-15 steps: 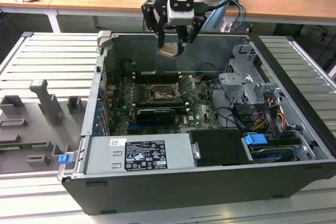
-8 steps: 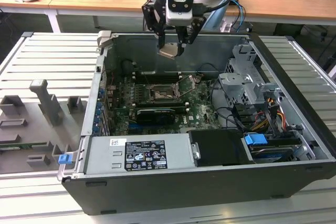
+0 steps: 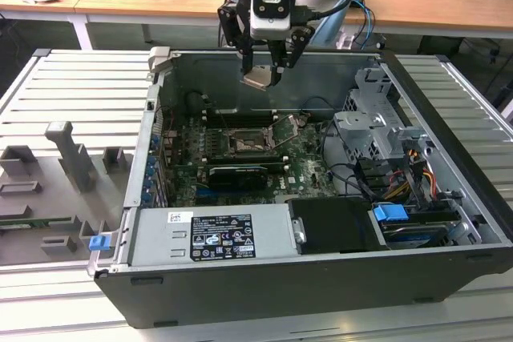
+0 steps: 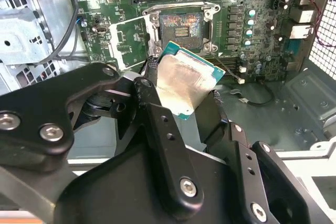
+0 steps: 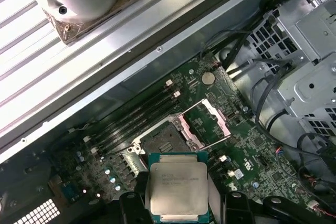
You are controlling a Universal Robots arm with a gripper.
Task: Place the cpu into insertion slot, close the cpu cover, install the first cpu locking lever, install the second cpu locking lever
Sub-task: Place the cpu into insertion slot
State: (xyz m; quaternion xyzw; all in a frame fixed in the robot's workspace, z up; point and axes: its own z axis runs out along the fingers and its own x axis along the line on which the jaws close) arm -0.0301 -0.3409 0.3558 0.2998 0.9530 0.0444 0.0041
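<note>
pincer [image 3: 262,74] clamped on cpu [image 5: 177,186] | pale silvery face, green rim | cpu cover [image 4: 128,21] raised

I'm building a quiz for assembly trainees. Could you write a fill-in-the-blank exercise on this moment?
1. The gripper holds the ____ above the motherboard.
2. The insertion slot is ____: nothing sits in it.
3. The cpu cover is swung ____.
Missing words: cpu, empty, open.
</note>
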